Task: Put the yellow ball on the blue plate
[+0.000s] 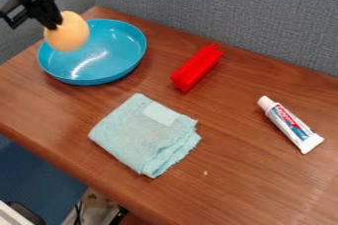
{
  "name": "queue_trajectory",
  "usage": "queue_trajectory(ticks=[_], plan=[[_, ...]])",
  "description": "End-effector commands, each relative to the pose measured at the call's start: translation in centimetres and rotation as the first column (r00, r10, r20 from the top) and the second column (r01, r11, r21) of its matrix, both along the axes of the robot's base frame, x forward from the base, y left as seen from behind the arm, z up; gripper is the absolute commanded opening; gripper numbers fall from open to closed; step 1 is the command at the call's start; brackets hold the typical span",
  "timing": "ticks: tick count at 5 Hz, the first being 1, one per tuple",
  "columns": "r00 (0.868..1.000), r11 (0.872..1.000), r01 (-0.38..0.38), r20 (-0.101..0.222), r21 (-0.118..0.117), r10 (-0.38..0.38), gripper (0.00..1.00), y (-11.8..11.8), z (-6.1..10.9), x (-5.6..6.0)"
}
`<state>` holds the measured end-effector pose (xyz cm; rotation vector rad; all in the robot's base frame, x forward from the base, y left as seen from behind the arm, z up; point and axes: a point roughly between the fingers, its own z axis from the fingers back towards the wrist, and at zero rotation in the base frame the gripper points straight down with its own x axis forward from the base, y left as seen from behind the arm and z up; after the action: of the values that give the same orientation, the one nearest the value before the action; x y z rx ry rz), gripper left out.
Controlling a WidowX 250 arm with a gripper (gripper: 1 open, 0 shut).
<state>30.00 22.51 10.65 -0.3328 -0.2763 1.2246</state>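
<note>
The yellow ball [66,32] is an orange-yellow egg shape held at the top left. My black gripper [47,15] comes down from the upper left corner and is shut on the ball's upper side. Ball and gripper hang over the left rim of the blue plate [113,61], a glossy bright-blue shallow dish on the brown table. Whether the ball touches the plate I cannot tell.
A red block [197,67] lies right of the plate. A pale teal folded cloth [145,133] sits in the middle near the front. A white toothpaste tube [290,123] lies at the right. A grey wall [238,7] stands behind the table.
</note>
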Motion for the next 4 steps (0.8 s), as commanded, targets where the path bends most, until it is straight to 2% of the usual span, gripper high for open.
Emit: queue_trajectory(ticks=[1,2,3,4], plan=[[0.999,0.999,0.011,0.038,0.031,-0.013,0.0,0.8,1.8,0.8],[1.0,0.999,0.02,0.018,0.037,-0.021,0.0,1.7,0.6,0.7],[0.999,0.998,0.042,0.026,0.036,-0.043,0.0,2.1,0.4,1.3],[0.998,0.998,0.056,0.016,0.038,-0.056,0.0,2.8,-0.2,2.0]])
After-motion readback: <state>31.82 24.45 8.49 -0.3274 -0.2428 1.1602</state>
